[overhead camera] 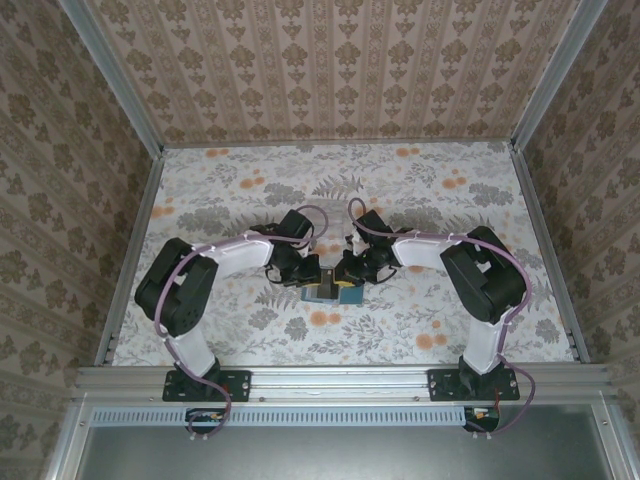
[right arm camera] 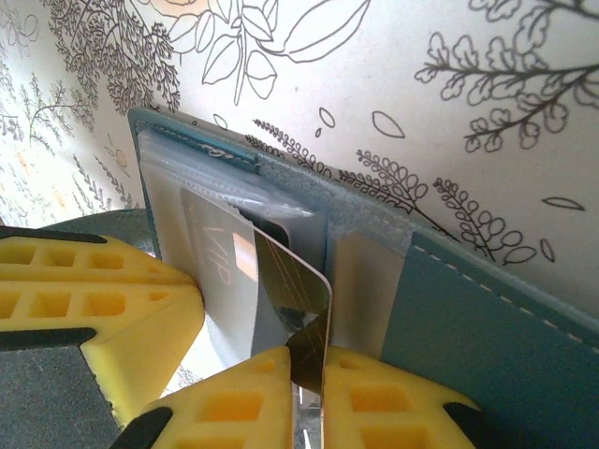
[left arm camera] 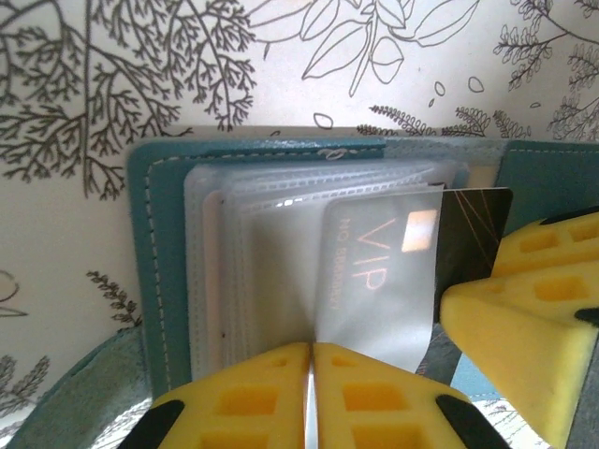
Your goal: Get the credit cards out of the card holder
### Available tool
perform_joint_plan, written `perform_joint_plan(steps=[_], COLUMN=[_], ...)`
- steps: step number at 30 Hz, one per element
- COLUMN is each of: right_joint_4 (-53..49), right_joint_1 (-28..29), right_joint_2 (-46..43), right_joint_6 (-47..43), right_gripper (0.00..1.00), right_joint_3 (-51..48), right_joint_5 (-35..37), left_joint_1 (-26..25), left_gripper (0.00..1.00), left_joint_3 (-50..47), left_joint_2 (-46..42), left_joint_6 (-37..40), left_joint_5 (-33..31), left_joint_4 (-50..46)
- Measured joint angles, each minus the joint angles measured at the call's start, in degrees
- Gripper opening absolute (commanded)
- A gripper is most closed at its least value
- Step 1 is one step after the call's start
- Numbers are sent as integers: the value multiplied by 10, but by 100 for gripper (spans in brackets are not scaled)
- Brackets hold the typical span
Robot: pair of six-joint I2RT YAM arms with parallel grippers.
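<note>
1. The right end effector (right arm camera: 314,369) has its fingers together, clamped on the exposed side edge of the dark card (right arm camera: 295,304). The grip takes the side edge, not a corner.
2. The dark card stands partly out of a frosted sleeve (left arm camera: 271,271) inside the card holder (left arm camera: 154,234). Its covered part shows "VIP" lettering through the plastic. Whether the other sleeves hold cards cannot be told.
3. The left end effector (left arm camera: 311,365) is closed on the near edge of the sleeve stack, pinning the card holder against the pull.
4. The card holder lies open on the worktop (left arm camera: 65,84), mid-table between the two arms.
5. Step in hand, as judged: drawing the dark card clear of its sleeve.
   - Pull straight along the sleeve mouth, flat and slow, away from the left end effector.
   - An edge grip may let the card pivot or slip.
   - If the left pinch bears on the card itself, the card will resist, so that pinch should sit on plastic alone.
6. Edges and room:
   - The two end effectors sit just beside each other, with little margin between fingers.
   - The pull path runs over the holder's open second panel (right arm camera: 496,327) onto bare worktop.
   - The enclosure walls (overhead camera: 330,70) stand well apart from the work.
</note>
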Motion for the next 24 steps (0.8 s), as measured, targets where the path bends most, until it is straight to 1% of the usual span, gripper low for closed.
perform_joint_plan(steps=[7,17,20,24], right_joint_4=[-30,-143,-170,-188], right_joint_1=[-10,-13,-13,-13], right_joint_2=[-21,-59,-64,-64], right_joint_6=[-30,-85,-90,-91], right_gripper=[8,8,8,9], right_joint_3=[1,28,37,43], right_joint_5=[4,66,85,94], left_joint_1=[0,0,0,0], left_gripper=[13,13,13,13], left_joint_3=[-16,-27,-31,-31], left_joint_2=[-16,-25,-28,-29], left_joint_6=[0,-1,-1,-1], left_joint_5=[-7,-7,-7,-7], left_joint_4=[-2,4,6,7])
